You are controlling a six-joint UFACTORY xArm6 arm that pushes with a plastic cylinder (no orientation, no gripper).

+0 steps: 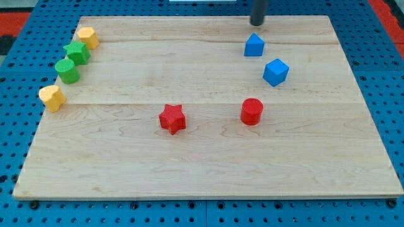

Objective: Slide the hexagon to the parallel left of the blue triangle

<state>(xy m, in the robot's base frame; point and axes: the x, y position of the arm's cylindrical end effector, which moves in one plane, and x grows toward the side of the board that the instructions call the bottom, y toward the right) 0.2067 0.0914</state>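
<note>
The blue triangle (254, 45) sits near the top right of the wooden board (208, 170). A yellow block that looks like the hexagon (87, 37) lies at the board's top left corner. My tip (257, 24) is at the board's top edge, just above the blue triangle with a small gap, far to the right of the yellow hexagon. Only the rod's lower end shows.
A green star (77, 52) and a green cylinder (67, 70) lie just below the hexagon, and a second yellow block (52, 98) sits at the left edge. A blue cube (275, 72), a red cylinder (251, 111) and a red star (172, 118) lie below the triangle.
</note>
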